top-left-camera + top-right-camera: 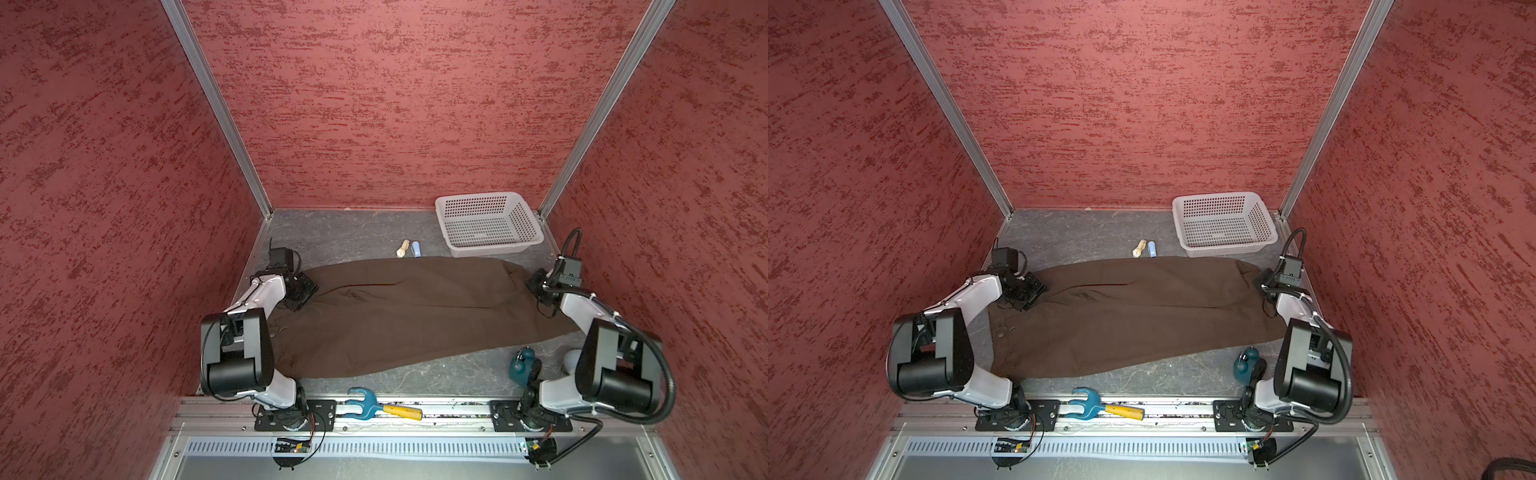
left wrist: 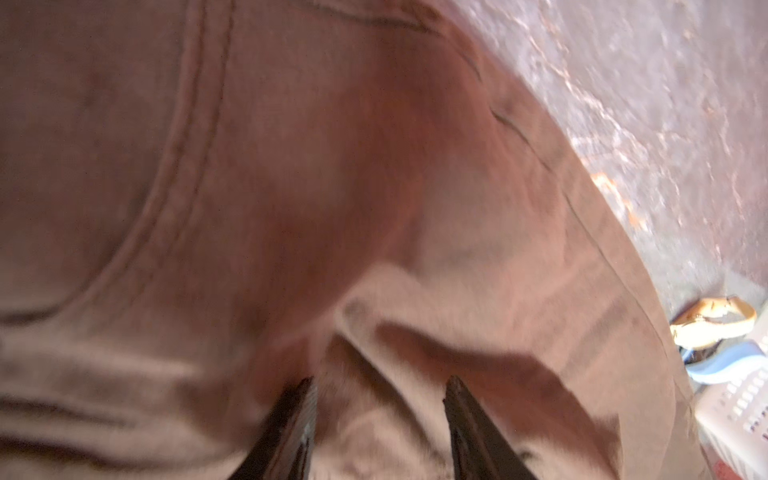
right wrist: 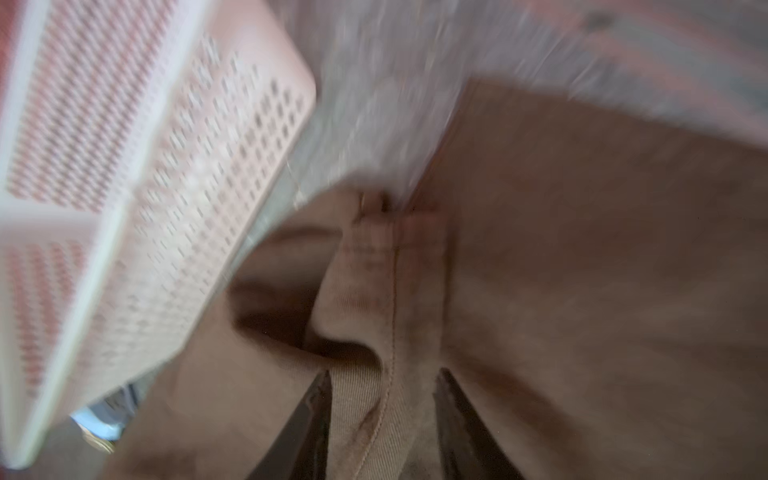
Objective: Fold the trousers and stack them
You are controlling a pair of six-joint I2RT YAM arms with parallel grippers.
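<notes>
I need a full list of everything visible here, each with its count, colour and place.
trousers: one, dark brown, spread across the middle
basket: one, white, far right corner
beige piece: one, beige, beyond the trousers' far edge
blue piece: one, light blue, beside the beige piece
hand fork: one, blue head, yellow handle, on the front rail
teal object: one, teal, front right of the trousers
table: one, grey
left gripper: one, black, open, over the trousers' left end
right gripper: one, black, open, over their right end
</notes>
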